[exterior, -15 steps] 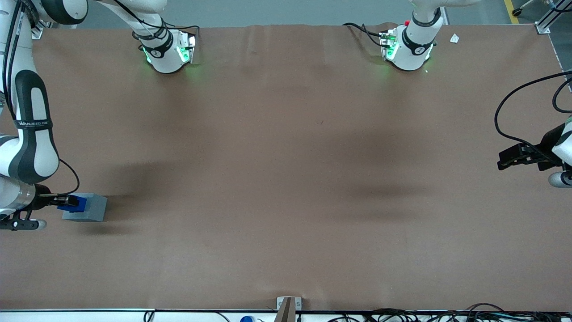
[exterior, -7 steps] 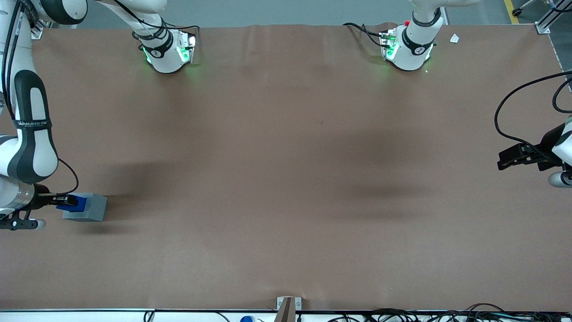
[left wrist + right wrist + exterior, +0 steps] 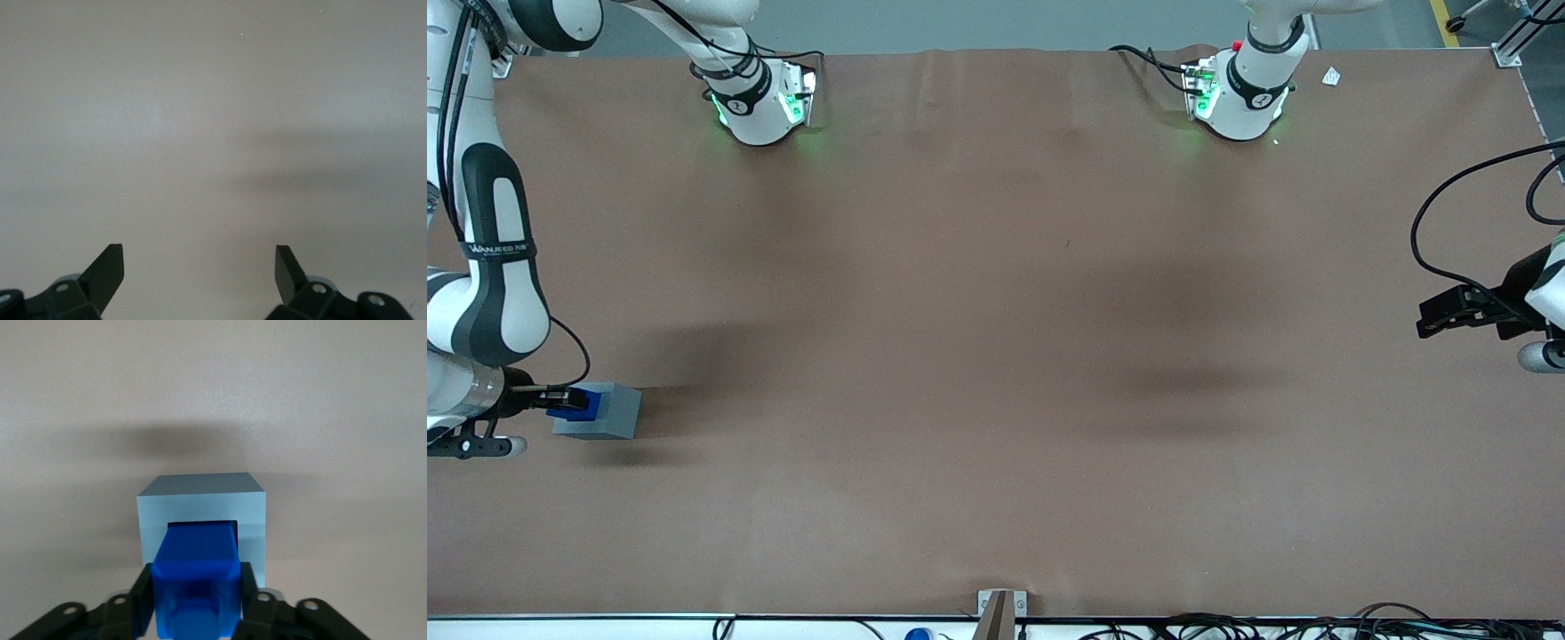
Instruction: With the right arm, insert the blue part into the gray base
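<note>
Change: against the front view a second ago, we see the blue part (image 3: 576,404) sitting a touch lower and closer in on the gray base (image 3: 599,412); the arm's lettered band also sits slightly nearer the front camera.
Meaning: we judge the insertion is done, with the part's leading end in the square recess rather than hovering clear of it.
Part: in the wrist view the blue part (image 3: 195,577) runs from between the fingers toward 12 o'clock, its far end meeting the dark opening in the base's top face.
Base: the gray base (image 3: 201,509) rests flat on the brown table (image 3: 996,356), toward the working arm's end, with its shadow at 3 o'clock.
Gripper: the gripper (image 3: 195,608) is letting go of the blue part, one black finger (image 3: 141,600) still on each side.
Arm: the right arm (image 3: 487,284) drops steeply from 12 o'clock, elbow bent, wrist level with the base and its gripper (image 3: 560,402) directly over it.
Left to do: we reckon the gripper has still to let go and withdraw, since the part is already seated.
</note>
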`<state>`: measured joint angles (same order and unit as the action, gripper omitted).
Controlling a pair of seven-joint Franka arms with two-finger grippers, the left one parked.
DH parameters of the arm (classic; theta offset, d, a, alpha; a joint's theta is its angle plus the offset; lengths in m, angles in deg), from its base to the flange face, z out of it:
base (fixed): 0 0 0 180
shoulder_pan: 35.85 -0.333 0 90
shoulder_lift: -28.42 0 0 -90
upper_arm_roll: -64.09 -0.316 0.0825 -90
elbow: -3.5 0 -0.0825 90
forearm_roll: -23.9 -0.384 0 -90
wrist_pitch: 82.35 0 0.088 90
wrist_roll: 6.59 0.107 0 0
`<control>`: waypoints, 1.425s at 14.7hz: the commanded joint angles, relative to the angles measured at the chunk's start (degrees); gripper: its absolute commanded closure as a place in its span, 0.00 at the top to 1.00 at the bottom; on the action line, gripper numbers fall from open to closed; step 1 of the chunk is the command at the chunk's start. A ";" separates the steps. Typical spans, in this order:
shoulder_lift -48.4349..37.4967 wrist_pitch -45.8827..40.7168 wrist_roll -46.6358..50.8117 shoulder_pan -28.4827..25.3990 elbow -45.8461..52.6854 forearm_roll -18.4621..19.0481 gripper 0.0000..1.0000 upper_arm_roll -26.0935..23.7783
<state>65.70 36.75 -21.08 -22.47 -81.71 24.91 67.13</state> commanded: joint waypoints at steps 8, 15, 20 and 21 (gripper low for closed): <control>-2.72 -1.05 -0.46 0.25 1.71 0.57 1.00 -0.49; -13.26 -16.86 -0.02 -1.33 4.96 -2.31 1.00 -1.02; -23.11 -27.76 6.56 -6.33 4.96 -5.32 1.00 -0.84; -25.04 -29.70 8.14 -7.56 4.96 -4.97 1.00 -0.84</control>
<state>45.10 9.44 -16.07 -27.94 -74.55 20.20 66.13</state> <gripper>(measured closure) 0.000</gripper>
